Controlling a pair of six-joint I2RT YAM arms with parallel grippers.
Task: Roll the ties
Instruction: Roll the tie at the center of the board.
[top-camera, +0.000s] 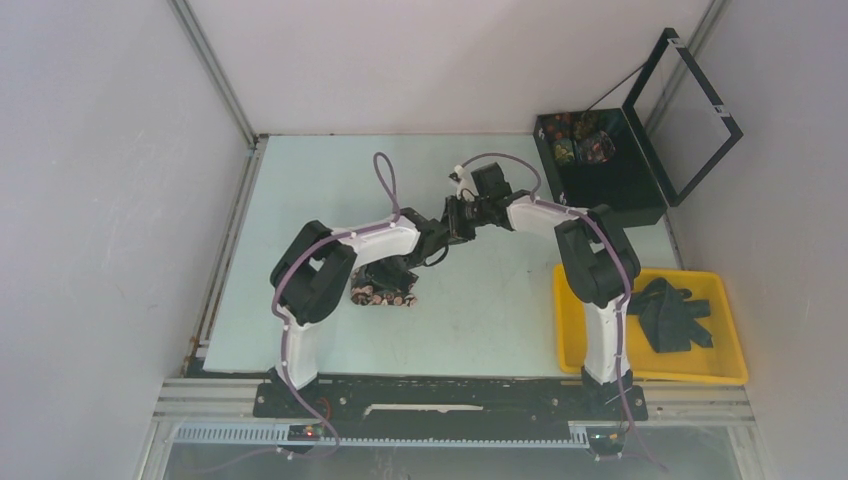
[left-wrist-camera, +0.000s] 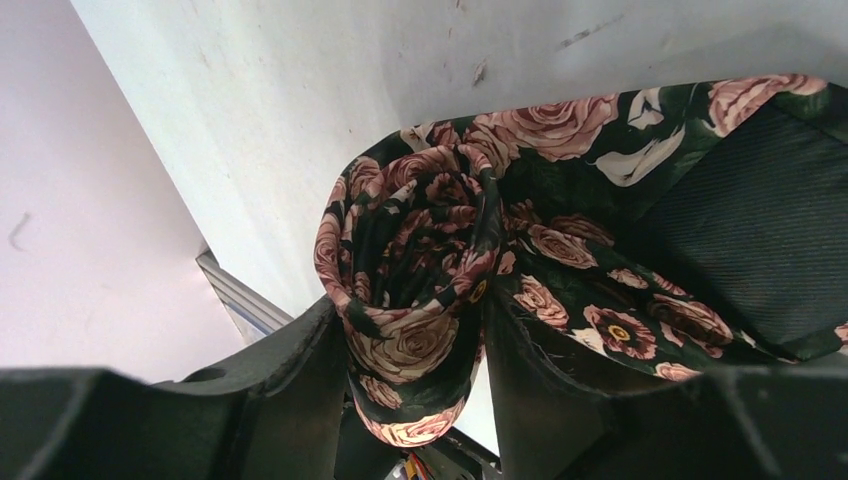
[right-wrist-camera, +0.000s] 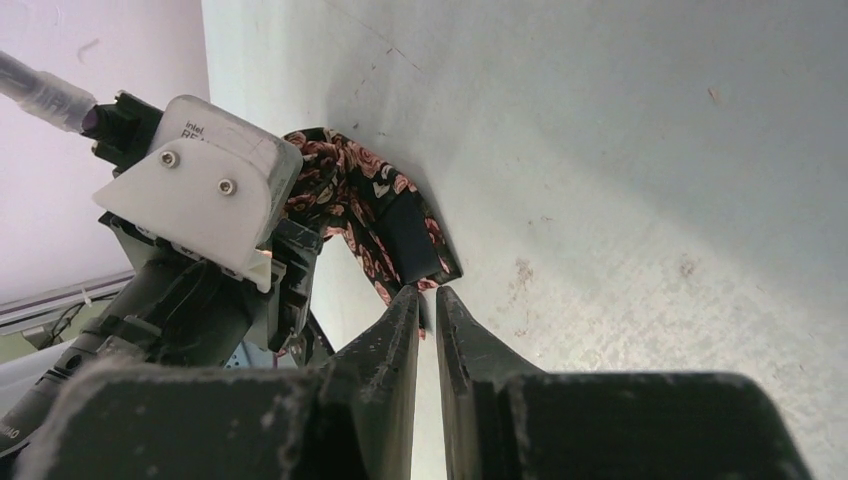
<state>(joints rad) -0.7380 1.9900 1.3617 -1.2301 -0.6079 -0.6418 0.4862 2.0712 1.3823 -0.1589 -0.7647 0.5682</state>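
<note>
Left wrist, left gripper (left-wrist-camera: 410, 312) clamped on rolled rose tie (left-wrist-camera: 420, 225), right gripper (right-wrist-camera: 428, 293) nearly together, clear of it.

The right gripper (right-wrist-camera: 428, 296) has its fingers almost together, tips clear of the near end of the rose-patterned tie (right-wrist-camera: 375, 215). They do not pinch it. Just left of the tie sits the other arm's white camera housing (right-wrist-camera: 200, 180).
</note>
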